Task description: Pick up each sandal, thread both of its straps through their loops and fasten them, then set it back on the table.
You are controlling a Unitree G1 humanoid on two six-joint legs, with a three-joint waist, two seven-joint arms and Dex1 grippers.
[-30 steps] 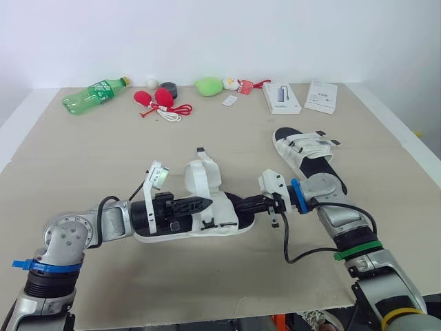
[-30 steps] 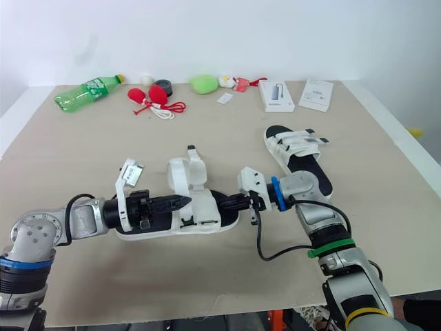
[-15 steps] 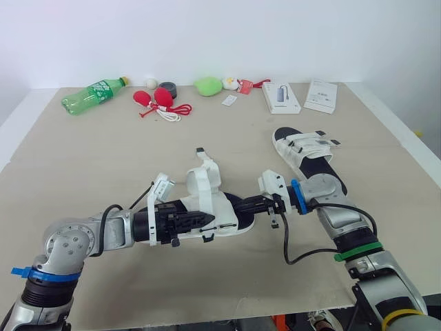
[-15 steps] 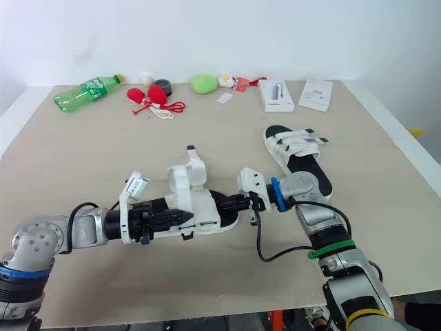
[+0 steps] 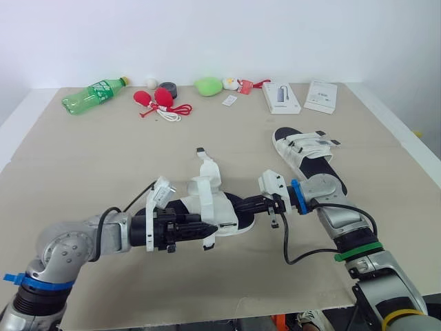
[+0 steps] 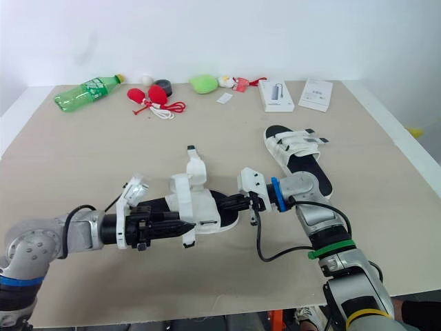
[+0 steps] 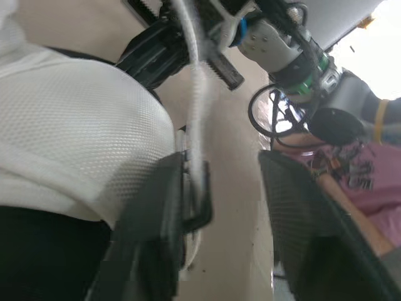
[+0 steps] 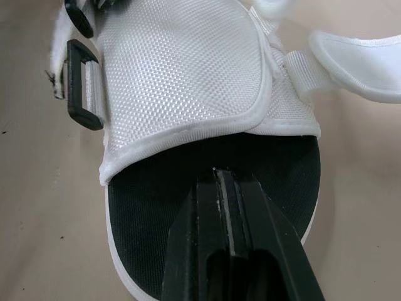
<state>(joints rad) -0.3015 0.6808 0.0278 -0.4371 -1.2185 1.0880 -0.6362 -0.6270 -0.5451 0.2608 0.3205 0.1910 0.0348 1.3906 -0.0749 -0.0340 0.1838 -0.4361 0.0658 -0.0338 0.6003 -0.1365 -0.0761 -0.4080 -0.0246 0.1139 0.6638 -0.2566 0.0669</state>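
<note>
The sandal [image 5: 222, 209] lies on the table [image 5: 103, 165] in front of me, between my two grippers, its black footbed facing up and its white mesh upper over the middle. My left gripper [image 5: 203, 226] reaches in along the sandal's near side. Its fingers [image 7: 148, 241] are spread, and in the left wrist view one black plastic loop [image 7: 198, 208] sits against the inner face of one finger, with a thin white strap [image 7: 193, 94] running past it. The other finger stands apart from the sandal, with bare table in the gap.

My right gripper [image 5: 246, 205] comes in from the opposite end. Its fingers [image 8: 230, 233] are pressed together and lie over the open black end of the footbed, pointing at the edge of the mesh upper. I cannot tell whether they are touching the footbed. One wide strap [image 5: 206, 169] stands up from the far side of the sandal, unfastened.

The second sandal [image 5: 304, 156] lies well apart, farther back on my right, with both straps lying across it.
</note>
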